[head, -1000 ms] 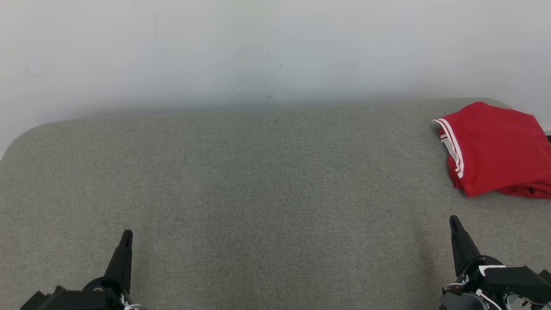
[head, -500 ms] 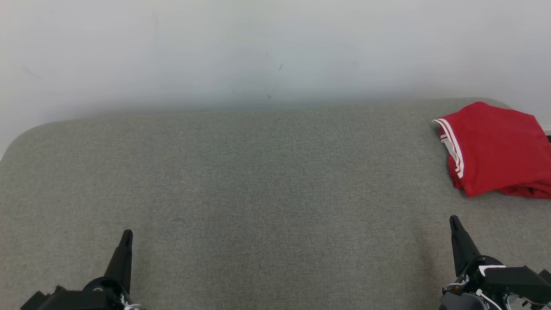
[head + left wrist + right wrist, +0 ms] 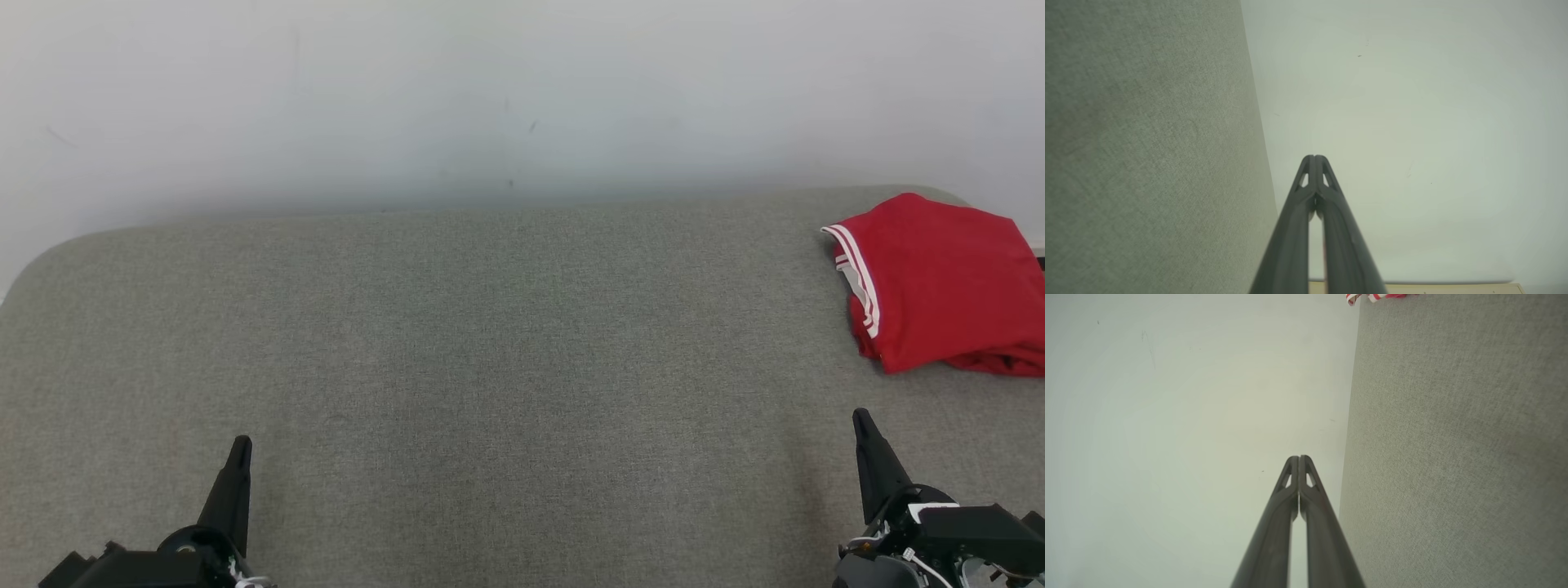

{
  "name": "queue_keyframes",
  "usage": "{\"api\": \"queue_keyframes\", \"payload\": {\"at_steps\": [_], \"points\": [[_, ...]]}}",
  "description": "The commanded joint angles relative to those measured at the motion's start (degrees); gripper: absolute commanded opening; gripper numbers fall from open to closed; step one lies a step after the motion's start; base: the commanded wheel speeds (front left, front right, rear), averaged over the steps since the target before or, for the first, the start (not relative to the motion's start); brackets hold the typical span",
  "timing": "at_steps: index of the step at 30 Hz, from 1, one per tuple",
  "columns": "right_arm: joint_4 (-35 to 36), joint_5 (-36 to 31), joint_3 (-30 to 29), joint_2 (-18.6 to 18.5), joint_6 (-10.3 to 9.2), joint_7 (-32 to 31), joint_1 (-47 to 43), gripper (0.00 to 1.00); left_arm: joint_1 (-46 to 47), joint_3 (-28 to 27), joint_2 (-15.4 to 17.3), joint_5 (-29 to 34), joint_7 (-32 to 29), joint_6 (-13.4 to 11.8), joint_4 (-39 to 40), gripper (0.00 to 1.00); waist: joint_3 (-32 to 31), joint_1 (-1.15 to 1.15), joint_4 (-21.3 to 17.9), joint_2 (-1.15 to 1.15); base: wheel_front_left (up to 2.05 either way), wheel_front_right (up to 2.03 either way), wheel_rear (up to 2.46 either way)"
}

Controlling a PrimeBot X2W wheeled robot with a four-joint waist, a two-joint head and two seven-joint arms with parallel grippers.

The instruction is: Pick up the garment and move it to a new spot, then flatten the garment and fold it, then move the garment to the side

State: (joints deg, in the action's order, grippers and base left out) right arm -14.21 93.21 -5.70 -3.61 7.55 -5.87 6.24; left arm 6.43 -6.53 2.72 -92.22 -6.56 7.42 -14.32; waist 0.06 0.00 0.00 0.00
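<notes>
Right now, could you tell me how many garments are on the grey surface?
1. The red garment with white stripes lies at the far right of the grey surface, cut off by the head view's edge; more could hide beyond it.

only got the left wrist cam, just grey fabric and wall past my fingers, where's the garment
observer: The red garment lies folded over at the far right of the grey upholstered surface, cut off by the head view's right edge.
operator: anything holding it
observer: No. The right gripper is shut and empty, nearer the robot, with bare fabric between it and the garment.
operator: any marking to tell its edges
observer: White stripes run along the edge facing the middle of the surface.
</notes>
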Motion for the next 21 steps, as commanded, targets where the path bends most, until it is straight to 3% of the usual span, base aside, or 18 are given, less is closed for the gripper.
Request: {"api": "queue_keyframes", "payload": {"at_steps": [1, 21], "points": [[-0.07, -0.21, -0.15, 0.21, -0.12, -0.17, 0.44, 0.00, 0.34, -0.17, 0.30, -0.25, -0.25, 0.14, -0.12, 0.00, 0.00, 0.00, 0.00, 0.00, 0.00, 0.00, 0.00], [-0.08, -0.40, -0.24, 0.29, -0.12, -0.25, 0.41, 0.00, 0.33, -0.17, 0.30, -0.26, -0.25, 0.14, -0.11, 0.00, 0.00, 0.00, 0.00, 0.00, 0.00, 0.00, 0.00]]}}
